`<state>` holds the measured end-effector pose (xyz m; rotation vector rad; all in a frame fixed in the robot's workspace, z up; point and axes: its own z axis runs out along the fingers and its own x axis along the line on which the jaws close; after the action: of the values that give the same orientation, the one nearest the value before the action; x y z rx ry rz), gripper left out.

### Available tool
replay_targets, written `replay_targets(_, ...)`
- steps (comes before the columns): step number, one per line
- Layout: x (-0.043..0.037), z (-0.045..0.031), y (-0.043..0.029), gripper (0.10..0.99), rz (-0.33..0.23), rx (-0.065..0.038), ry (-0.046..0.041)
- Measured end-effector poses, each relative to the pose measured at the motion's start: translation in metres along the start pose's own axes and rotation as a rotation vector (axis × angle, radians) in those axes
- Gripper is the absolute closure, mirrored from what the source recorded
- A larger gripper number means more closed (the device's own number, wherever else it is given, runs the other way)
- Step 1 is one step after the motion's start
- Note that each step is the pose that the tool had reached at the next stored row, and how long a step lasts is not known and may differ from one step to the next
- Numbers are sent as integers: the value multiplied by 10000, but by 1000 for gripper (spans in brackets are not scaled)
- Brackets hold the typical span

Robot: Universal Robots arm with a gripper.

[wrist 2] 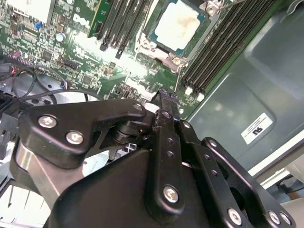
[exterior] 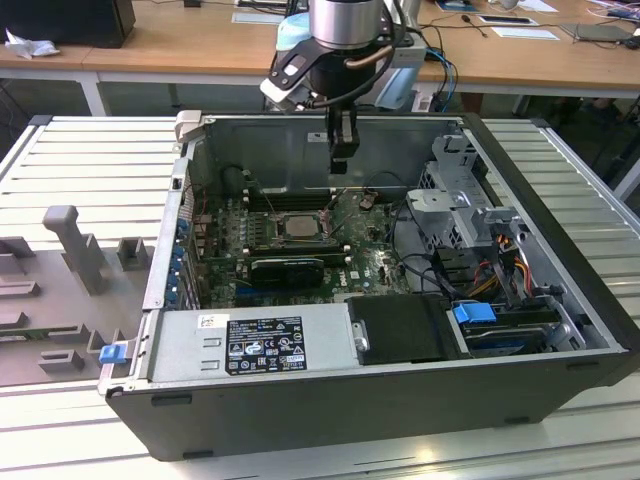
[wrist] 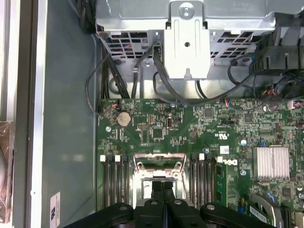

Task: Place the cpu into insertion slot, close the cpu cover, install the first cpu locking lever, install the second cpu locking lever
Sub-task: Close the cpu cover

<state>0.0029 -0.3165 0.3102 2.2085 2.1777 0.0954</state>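
hand: the hand (exterior: 343, 158) is hanging inside the open computer case (exterior: 400, 400), fingers pressed together and gripping nothing.
cpu location: the cpu (wrist 2: 178, 24) is sitting in the insertion slot (wrist 2: 142, 46), below the hand and a little ahead of its fingertips, clear of them.
done: placing step is looking finished, chip is seating level in the socket.
cpu cover: grey frame (wrist: 159, 156) is showing just past the fingertips. The chip's green edge is showing all round in the second wrist view, so I'm judging the cover not down yet. Not certain.
levers: a thin wire rod (wrist 2: 176, 76) is standing up at the socket corner, looking unlatched. Both levers are looking left to do.
orientation: cpu is lying flat with its metal top facing up at the hand. It's near square, so no real long axis. Edges are running parallel to the memory slots (wrist: 116, 180).
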Motion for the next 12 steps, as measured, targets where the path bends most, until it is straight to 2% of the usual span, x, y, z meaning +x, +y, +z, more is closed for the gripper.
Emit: replay_targets(12, 2, 8, 111, 980, 0, 0, -1)
